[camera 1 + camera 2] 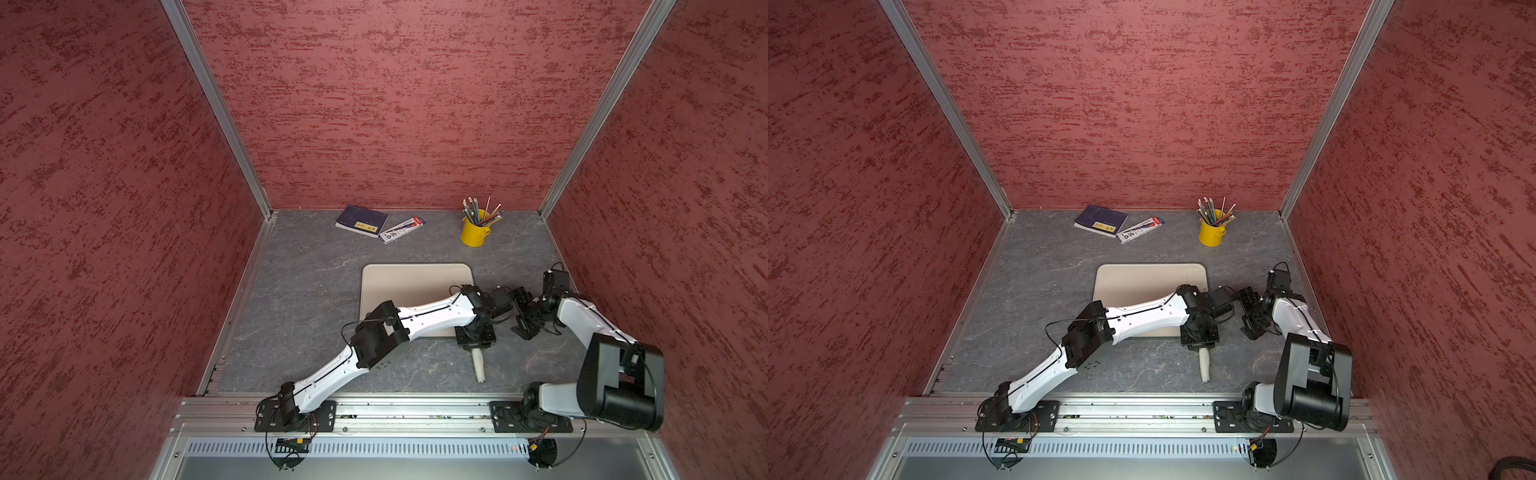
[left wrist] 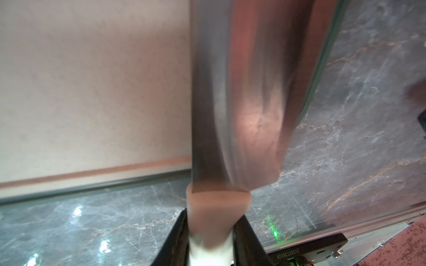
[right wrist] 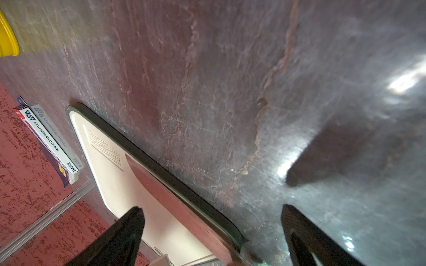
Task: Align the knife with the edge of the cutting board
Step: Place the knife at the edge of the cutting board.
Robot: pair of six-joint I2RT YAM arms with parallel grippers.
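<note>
Currently, in both top views, the left tool stands at the near right corner of the cutting board. Only the off-white handle of the knife shows, projecting off the board over the worktop toward the robot's base. The arm hides the blade. The right tool sits just beside the board's right edge, clear of the knife. We judge that it is placed there to leave the left arm room.

From the left wrist, the two fingers flank the handle just behind the blade and, as far as the blur allows, pinch it. We read this grip point as chosen so that the blade can be steered while lying flat on the board. One long side of the blade runs close along the dark rim.

From the right wrist, the right tool's fingers are spread wide with nothing gripped. The blade lies flat beside the rim and nearly parallel to it, with the tip pointing away from the base and the handle toward it. We judge the long axis roughly aligned with this edge.
</note>
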